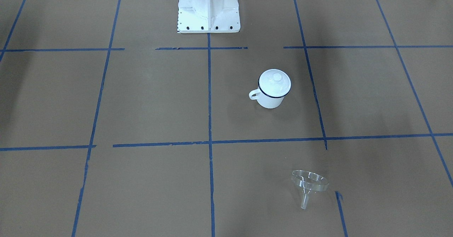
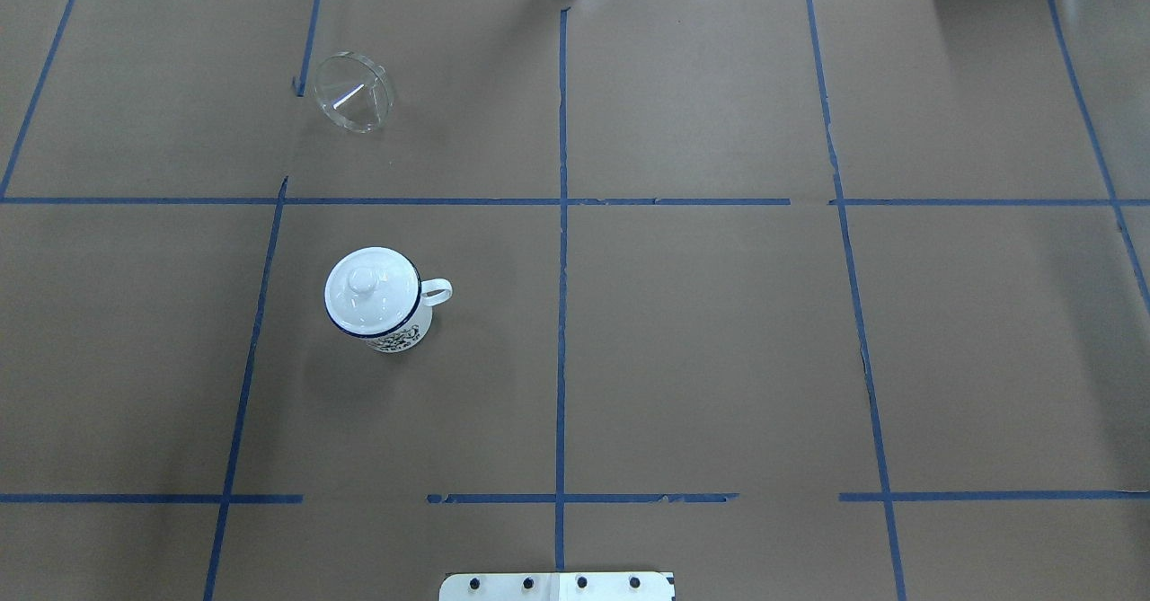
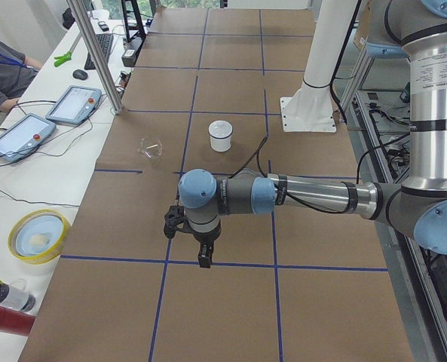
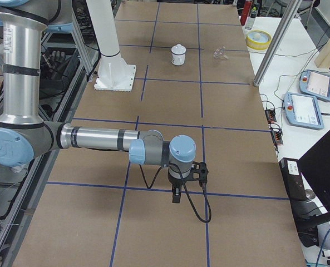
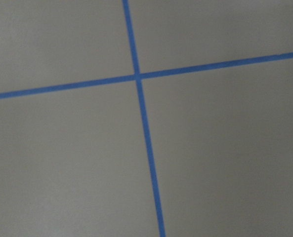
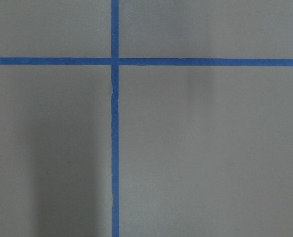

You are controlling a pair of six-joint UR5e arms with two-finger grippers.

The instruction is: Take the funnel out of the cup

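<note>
The clear funnel (image 1: 309, 182) lies on its side on the brown table, apart from the cup, and shows in the overhead view (image 2: 354, 92). The white cup (image 1: 270, 101) with a dark blue rim stands upright with a white knobbed lid (image 1: 274, 83) on it; it also shows from overhead (image 2: 395, 333). My left gripper (image 3: 205, 256) shows only in the exterior left view, hanging over bare table far from both. My right gripper (image 4: 177, 196) shows only in the exterior right view, equally far off. I cannot tell whether either is open or shut.
A white post (image 1: 208, 6) stands at the table's middle edge. A yellow bowl (image 3: 37, 235), two tablets (image 3: 12, 136) and a metal pole (image 3: 95, 53) stand on the operators' side, where a person sits.
</note>
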